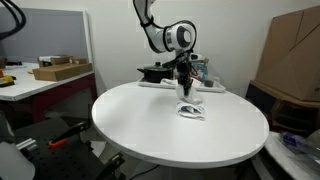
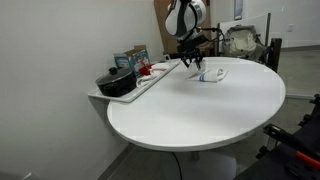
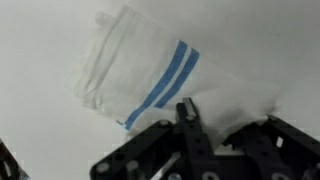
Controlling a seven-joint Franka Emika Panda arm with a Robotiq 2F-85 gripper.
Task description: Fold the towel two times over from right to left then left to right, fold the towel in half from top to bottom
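A thin, soft white towel (image 3: 130, 70) is being seen in the wrist view as a crumpled, roughly rectangular shape, with a pair of narrow blue stripes (image 3: 160, 86) running diagonally across it. The cloth is being shown as slightly sheer and wrinkled, and a paler fold is being raised towards the right. It is lying on a round, smooth white bench (image 3: 40, 60).

The dark end effector (image 3: 187, 118) is being shown at the lower edge of that view, its fingers drawn tightly together and seemingly clenched on the near edge of the towel, just beside the stripes.

In both exterior views the towel (image 1: 193, 112) (image 2: 211, 76) is being shown as a small bunched heap on the far part of the bench (image 1: 150, 125) (image 2: 200, 115), directly under the end effector (image 1: 185, 92) (image 2: 193, 66), which is being held pointing straight down and touching the cloth.

In an exterior view a dark rounded pot (image 2: 118, 83) is being shown on a flat white shelf (image 2: 110, 97) adjoining the bench. In an exterior view a large brown cardboard box (image 1: 290, 50) is standing well apart behind the bench.
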